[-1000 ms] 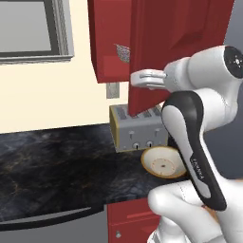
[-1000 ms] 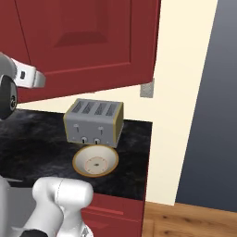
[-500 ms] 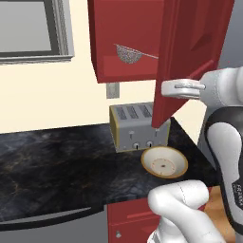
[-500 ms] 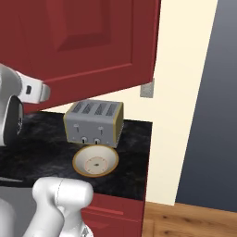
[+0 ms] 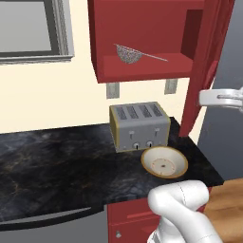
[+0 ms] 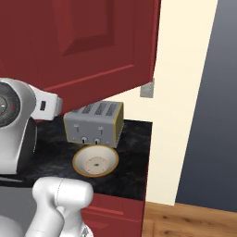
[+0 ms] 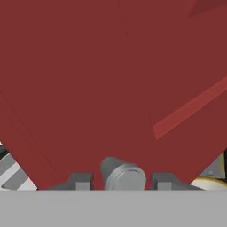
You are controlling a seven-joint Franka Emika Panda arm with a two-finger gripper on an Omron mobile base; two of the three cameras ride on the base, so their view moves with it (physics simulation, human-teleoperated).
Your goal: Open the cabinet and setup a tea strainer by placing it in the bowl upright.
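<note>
— Where's the strainer?
— On the shelf of the open cabinet [image 5: 142,66]; the strainer [image 5: 129,54] lies there, handle pointing right. The bowl [image 5: 164,162] sits on the counter [image 5: 57,166] just before the toaster [image 5: 139,126].
— And your gripper?
— My gripper [image 7: 120,182] faces the door, fingers apart on either side of the knob [image 7: 123,174], not pinching it.

Items counted, qty per kind:
- 1 cabinet [image 5: 142,42], wall-mounted, dark red, door swung open; 1 round silver knob [image 7: 123,174] noted on door.
- 1 tea strainer [image 5: 129,53] on cabinet shelf.
- 1 bowl [image 5: 164,162] on counter [image 5: 61,166].
- 1 toaster [image 5: 140,126], 4 slots counted.
- 1 window [image 5: 31,31] seen, upper left.
- 1 low red cabinet front [image 5: 130,220] below counter.
</note>
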